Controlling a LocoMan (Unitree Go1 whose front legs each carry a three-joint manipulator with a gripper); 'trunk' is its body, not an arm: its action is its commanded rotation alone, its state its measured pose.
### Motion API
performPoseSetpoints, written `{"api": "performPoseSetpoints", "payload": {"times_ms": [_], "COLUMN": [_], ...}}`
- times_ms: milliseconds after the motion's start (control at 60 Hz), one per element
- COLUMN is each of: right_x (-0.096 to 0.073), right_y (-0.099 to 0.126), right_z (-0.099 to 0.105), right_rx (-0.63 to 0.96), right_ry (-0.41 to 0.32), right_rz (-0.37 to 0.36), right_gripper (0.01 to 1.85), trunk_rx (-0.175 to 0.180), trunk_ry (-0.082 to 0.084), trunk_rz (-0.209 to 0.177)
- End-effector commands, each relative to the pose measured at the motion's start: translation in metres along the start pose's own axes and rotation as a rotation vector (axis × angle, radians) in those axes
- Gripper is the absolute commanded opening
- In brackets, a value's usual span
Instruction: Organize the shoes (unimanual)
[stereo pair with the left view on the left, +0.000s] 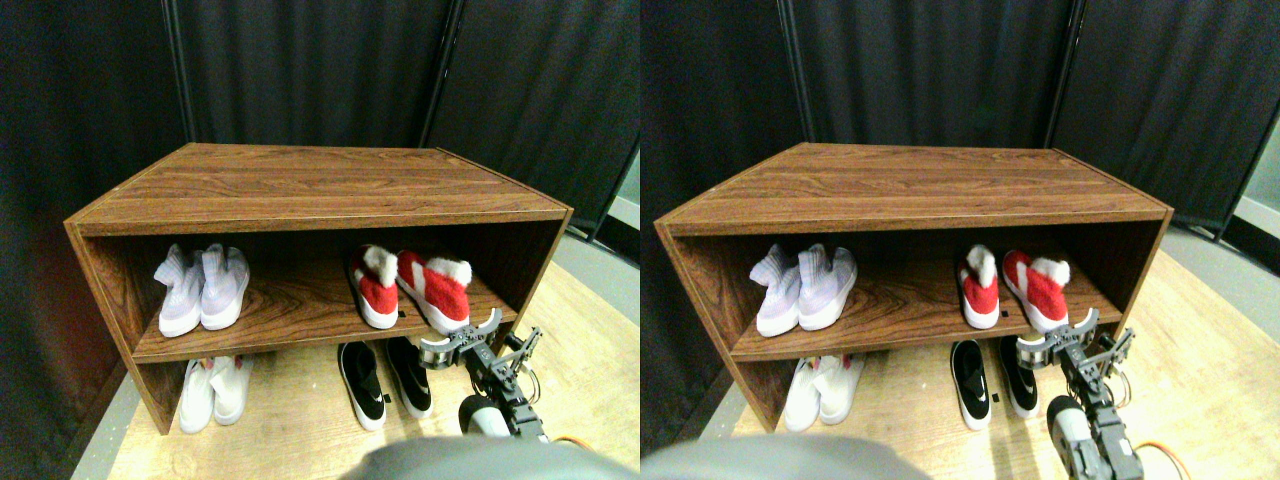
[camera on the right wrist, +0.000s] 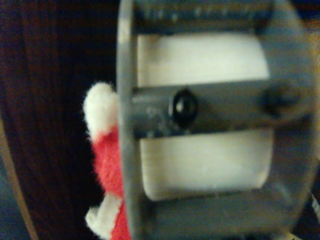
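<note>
Indoors, wooden shoe rack (stereo pair with the left view on the left: 320, 190) stands before dark curtains (stereo pair with the left view on the left: 300, 70); claw (stereo pair with the left view on the left: 470, 335) state unclear.

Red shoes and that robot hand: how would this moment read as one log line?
hand: at right red shoe's toe | grip: unclear | shoe: angled on shelf | lavender, white, black pairs: parked

the stereo pair view is fairly bright and even, lit from above: the top of the wooden shelf unit (stereo pair with the left view on the left: 320, 185) shows a soft sheen, while its upper bay lies in shadow. the black curtain (stereo pair with the left view on the left: 310, 70) behind swallows light and shows little detail. wide-angle distortion bends the straight edges near the borders. focus there is reasonably sharp. the wrist view is dim and badly blurred; the pincer (camera on the right wrist: 210, 107) frame fills it, out of focus, with a smeared red shoe (camera on the right wrist: 107, 160) beside it.
</note>
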Motion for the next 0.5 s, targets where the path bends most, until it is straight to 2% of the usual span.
{"api": "performPoseSetpoints", "payload": {"times_ms": [17, 150, 300, 500], "right_x": [0.008, 0.016, 0.025, 0.013], "right_y": [0.000, -0.005, -0.012, -0.007], "right_z": [0.006, 0.010, 0.012, 0.014], "right_rx": [-0.004, 0.017, 0.030, 0.028], "right_ry": [-0.013, -0.012, -0.031, -0.003], "right_rz": [0.022, 0.010, -0.014, 0.007], "right_gripper": [1.50, 1.50, 1.59, 1.50], "trunk_rx": [-0.019, -0.019, -0.023, -0.024], "trunk_ry": [0.020, 0.017, 0.019, 0.020], "trunk_rz": [0.010, 0.014, 0.023, 0.031]}}
